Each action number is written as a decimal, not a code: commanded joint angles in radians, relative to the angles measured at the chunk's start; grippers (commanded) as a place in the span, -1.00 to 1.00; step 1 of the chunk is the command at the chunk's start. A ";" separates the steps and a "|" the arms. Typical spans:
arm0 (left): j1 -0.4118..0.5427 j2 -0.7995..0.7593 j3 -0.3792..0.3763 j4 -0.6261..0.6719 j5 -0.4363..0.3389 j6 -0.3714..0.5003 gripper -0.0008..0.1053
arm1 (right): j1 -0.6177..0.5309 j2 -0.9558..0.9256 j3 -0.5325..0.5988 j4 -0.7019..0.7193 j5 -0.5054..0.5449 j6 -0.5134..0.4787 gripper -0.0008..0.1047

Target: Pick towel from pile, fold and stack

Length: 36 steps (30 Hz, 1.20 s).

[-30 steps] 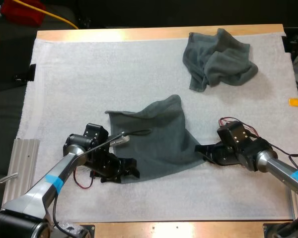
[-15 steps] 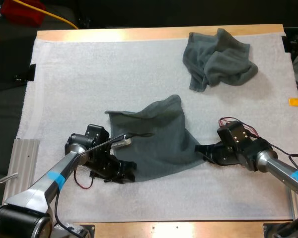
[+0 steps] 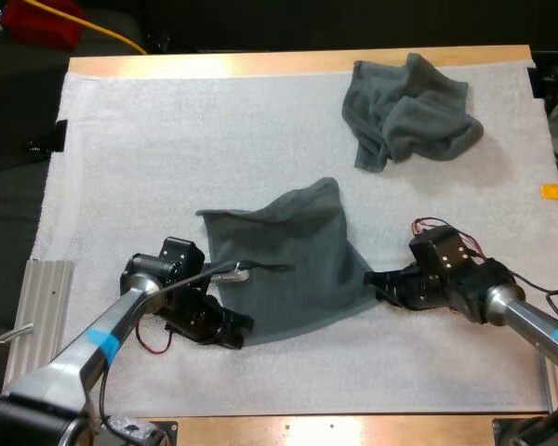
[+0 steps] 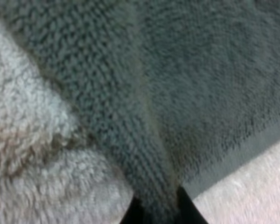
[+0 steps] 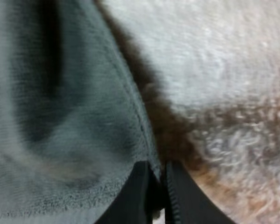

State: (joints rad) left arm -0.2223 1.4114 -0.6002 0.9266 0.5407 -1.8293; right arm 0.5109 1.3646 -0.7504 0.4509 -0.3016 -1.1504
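Observation:
A dark grey-green towel [image 3: 293, 260] lies partly spread in the middle of the white mat [image 3: 167, 149]. My left gripper [image 3: 237, 327] is at its near left corner, shut on the towel's edge [image 4: 154, 186], which bunches between the fingertips. My right gripper [image 3: 377, 282] is at the near right corner, its fingers pinched shut on the towel's hem [image 5: 130, 154]. A second towel [image 3: 405, 110] sits crumpled at the far right of the mat.
A ribbed metal plate [image 3: 37, 307] lies at the mat's left edge beside my left arm. Bare mat stretches across the far left and along the near edge [image 3: 372, 372].
My left gripper slid a little toward the towel's near left corner and closed on its edge. The right gripper rose a little and the far towel stayed put.

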 commanded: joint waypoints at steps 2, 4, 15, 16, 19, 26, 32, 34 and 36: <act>-0.007 -0.054 0.000 0.058 -0.042 0.039 -0.98 | 0.007 -0.051 -0.001 0.057 -0.004 -0.014 -0.96; -0.007 -0.090 0.000 0.087 -0.054 0.049 -0.98 | 0.023 -0.083 -0.004 0.106 0.018 -0.014 -0.96; -0.007 -0.264 -0.015 0.314 -0.048 0.111 -0.98 | 0.196 -0.194 -0.004 0.280 0.173 -0.010 -0.96; -0.009 -0.270 -0.015 0.323 -0.048 0.117 -0.98 | 0.205 -0.199 -0.004 0.290 0.182 -0.009 -0.96; -0.032 -0.288 -0.015 0.369 -0.050 0.135 -0.98 | 0.235 -0.227 -0.004 0.320 0.194 0.009 -0.96; -0.133 -0.291 -0.015 0.398 -0.050 0.137 -0.78 | 0.263 -0.277 -0.004 0.357 0.212 0.061 -0.96; -0.125 -0.291 -0.015 0.300 -0.028 0.104 -0.98 | 0.260 -0.275 -0.004 0.302 0.207 0.102 -0.96; -0.116 -0.290 -0.015 0.263 -0.010 0.073 -0.98 | 0.260 -0.272 -0.004 0.276 0.207 0.118 -0.96; -0.103 -0.289 -0.015 0.222 0.032 0.047 -0.98 | 0.260 -0.269 -0.004 0.239 0.207 0.145 -0.96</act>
State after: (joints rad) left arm -0.3276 1.1277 -0.6103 1.1591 0.5527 -1.7672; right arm 0.7743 1.0920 -0.7504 0.6976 -0.1040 -1.0158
